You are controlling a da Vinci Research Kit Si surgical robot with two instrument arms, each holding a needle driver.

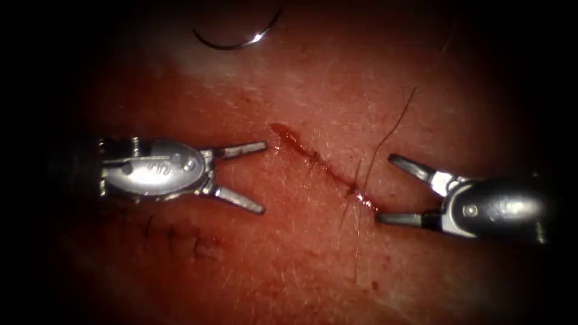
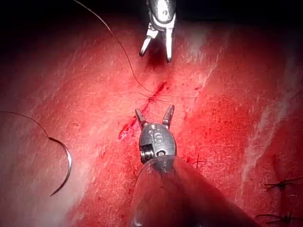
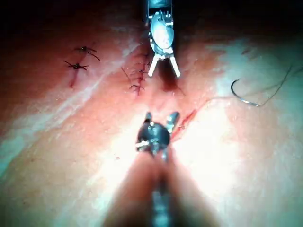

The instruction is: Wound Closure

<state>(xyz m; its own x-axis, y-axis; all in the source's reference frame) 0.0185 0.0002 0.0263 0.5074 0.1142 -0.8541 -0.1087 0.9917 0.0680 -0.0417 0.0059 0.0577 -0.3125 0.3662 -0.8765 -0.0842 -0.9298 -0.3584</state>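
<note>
The tissue (image 1: pixel 313 253) is mottled red with pale streaks, the needle (image 1: pixel 238 41) silver-grey, the thread (image 1: pixel 391 129) dark, both end effectors shiny silver.

Your endoscope looks down at the cut (image 1: pixel 319 161) from in front; both wrist views face it closely, from opposite ends.

Tissue surface, needle lying free on it.

The tissue (image 1: pixel 313 253), wet with red fluid (image 1: pixel 289 137), carries a slanting cut (image 1: pixel 322 164). The curved needle (image 1: pixel 232 41) lies flat on a paler patch, well apart from the cut, not in the tissue. Thread (image 1: pixel 388 135) trails across the surface to the cut's right end. Older dark stitches (image 1: pixel 171 238) sit left of the cut.
</note>
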